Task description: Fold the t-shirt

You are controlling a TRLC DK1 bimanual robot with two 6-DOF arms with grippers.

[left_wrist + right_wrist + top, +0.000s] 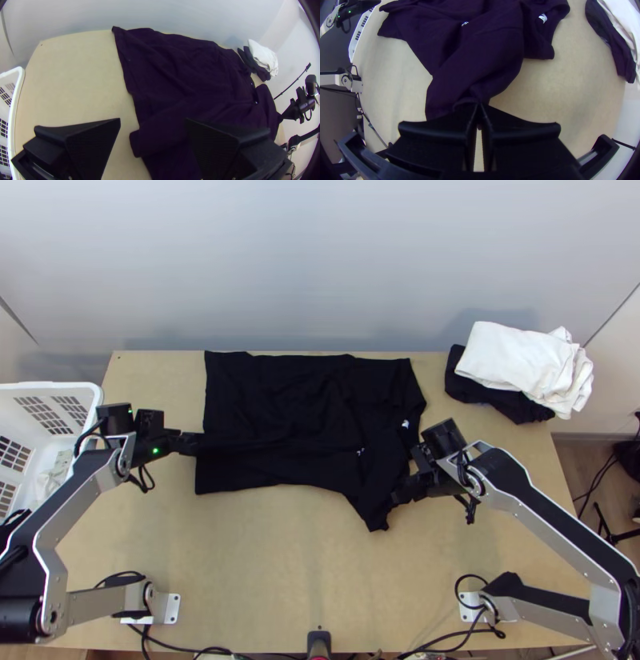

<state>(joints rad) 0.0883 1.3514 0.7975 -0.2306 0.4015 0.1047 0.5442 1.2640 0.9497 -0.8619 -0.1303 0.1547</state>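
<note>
Toward twelve o'clock on the wooden table (pixel 264 564) lies the rumpled black t-shirt (pixel 280 404). At its nine o'clock the left gripper (pixel 190 444) holds its fingers wide apart; at its four the right gripper (pixel 397 497) pinches the cloth.

The left arm, of angular silver-grey metal links (pixel 56 572) and thick black joints (pixel 20 618), carries long black panels (pixel 68 480), bent plates pricked with small screws and, near its wrist, a bright green light (pixel 155 450). The right arm wears the same silver-grey frame (pixel 552 542) and black panels (pixel 532 490), and black cables (pixel 144 478) loop loosely at both wrists. Both have white base brackets (pixel 172 608) with drilled holes, and their broad matte black jaws taper like wedges.
</note>
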